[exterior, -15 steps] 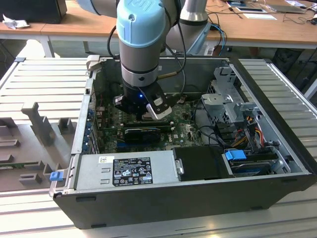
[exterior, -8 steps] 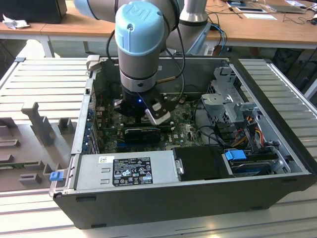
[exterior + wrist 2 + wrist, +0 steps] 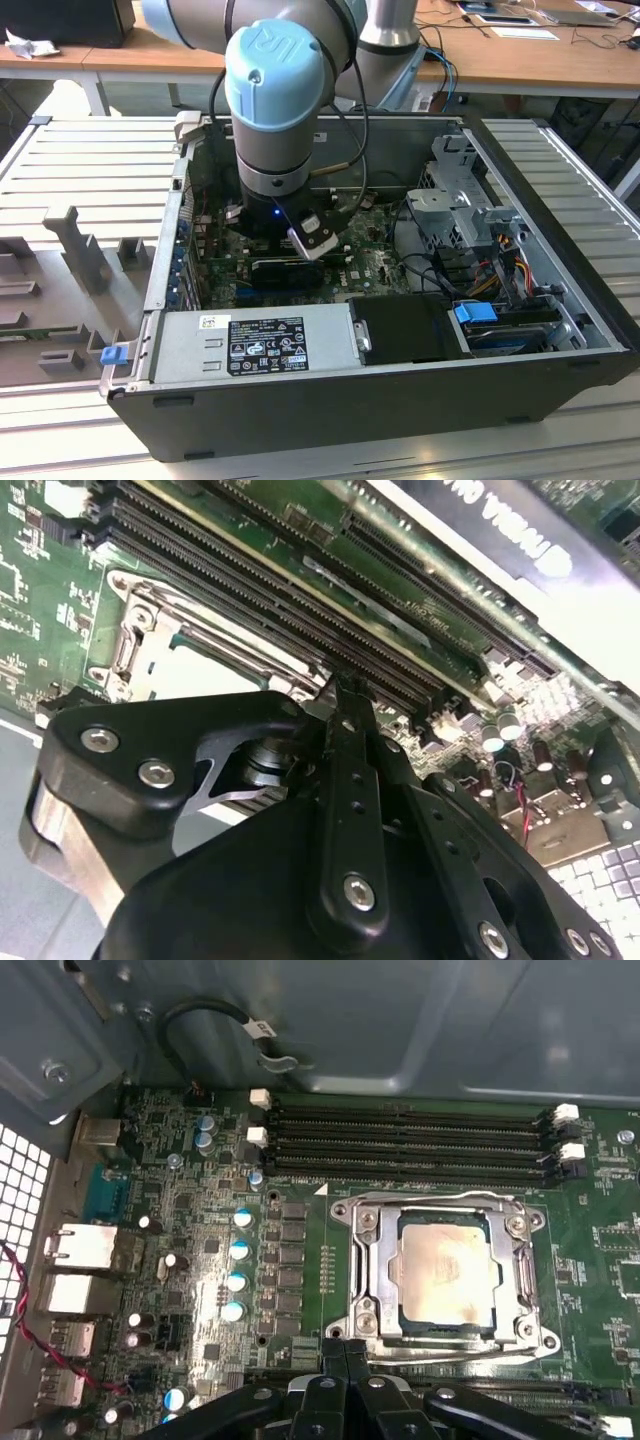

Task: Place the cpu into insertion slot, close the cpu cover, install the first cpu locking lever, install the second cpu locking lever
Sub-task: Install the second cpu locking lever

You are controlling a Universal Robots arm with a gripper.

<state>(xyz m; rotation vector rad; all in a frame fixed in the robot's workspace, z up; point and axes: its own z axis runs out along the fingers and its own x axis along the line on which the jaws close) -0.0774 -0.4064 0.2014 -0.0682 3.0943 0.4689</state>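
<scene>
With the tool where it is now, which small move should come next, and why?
Probably a short push of the tool against the locking lever nearest it: the cpu is already seated, the cpu cover lies down around it, and the tool is shut.

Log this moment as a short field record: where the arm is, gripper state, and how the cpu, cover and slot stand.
arm: reaching down into the open computer case
gripper: fingers together, holding nothing, at the socket's edge
cpu: seated flat in the insertion slot
cpu cover: down, framing the cpu
memory slots: long black rows beside the socket, unfilled
</scene>
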